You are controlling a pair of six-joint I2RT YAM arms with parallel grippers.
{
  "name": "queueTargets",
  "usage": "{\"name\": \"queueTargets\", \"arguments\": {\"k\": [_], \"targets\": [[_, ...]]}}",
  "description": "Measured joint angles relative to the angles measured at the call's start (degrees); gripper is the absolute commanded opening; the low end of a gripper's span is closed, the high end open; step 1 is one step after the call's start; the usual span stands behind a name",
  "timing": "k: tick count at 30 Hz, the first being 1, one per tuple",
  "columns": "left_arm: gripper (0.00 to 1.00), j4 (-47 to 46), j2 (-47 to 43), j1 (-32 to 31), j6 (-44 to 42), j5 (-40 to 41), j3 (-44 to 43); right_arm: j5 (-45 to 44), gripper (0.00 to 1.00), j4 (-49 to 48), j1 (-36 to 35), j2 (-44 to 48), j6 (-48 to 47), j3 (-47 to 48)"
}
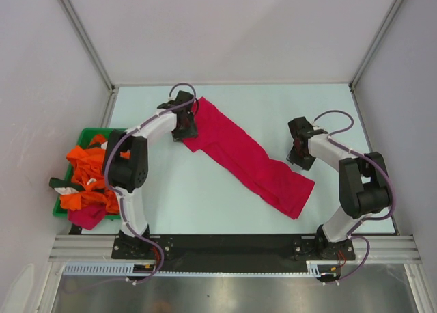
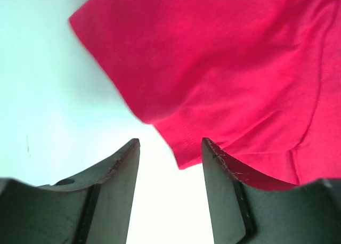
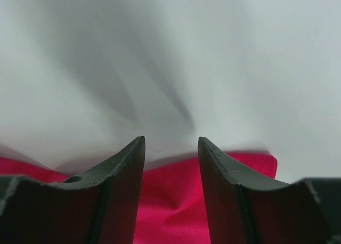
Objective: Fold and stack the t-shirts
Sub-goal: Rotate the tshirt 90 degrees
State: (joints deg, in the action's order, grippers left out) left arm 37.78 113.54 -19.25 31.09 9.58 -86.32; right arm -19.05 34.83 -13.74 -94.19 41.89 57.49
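- Top view: a crimson-pink cloth t-shirt [image 1: 246, 162] lies as a long folded band slanting across the pale worktop [image 1: 191, 193]. The left end effector [image 1: 186, 128] sits at its far end and the right end effector [image 1: 298, 152] just beside its near end. Bright orange t-shirts [image 1: 85, 166] are heaped in the green plastic tray [image 1: 83, 132].
- Left wrist: fingers parted, gripping nothing; the shirt's edge lies just ahead.
- Right wrist: fingers likewise parted and empty, with crimson cloth beneath. The fold looks half-made, so next both should take the ends and bring them together.
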Motion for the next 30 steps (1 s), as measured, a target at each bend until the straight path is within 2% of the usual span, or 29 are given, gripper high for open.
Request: {"name": "queueTargets", "arguments": {"k": [8,14,20,30], "targets": [[0.5,0.87,1.9,0.92,0.52,0.7,-1.03,-0.15,0.49,-0.72,0.0,-0.98,0.31,-2.29],[0.47,4.0,12.15,1.09,0.33,0.42,-11.61,0.11,0.49,-1.66,0.0,-0.61,0.76,-3.06],[0.45,8.35,17.64,1.29,0.02,-0.42,-20.96,0.81,0.49,-3.1,-0.63,0.81,1.99,-4.96],[0.44,15.1,27.47,1.53,-1.46,-2.64,-38.4,2.51,0.5,-2.1,-12.17,5.55,6.05,-9.94]]}}
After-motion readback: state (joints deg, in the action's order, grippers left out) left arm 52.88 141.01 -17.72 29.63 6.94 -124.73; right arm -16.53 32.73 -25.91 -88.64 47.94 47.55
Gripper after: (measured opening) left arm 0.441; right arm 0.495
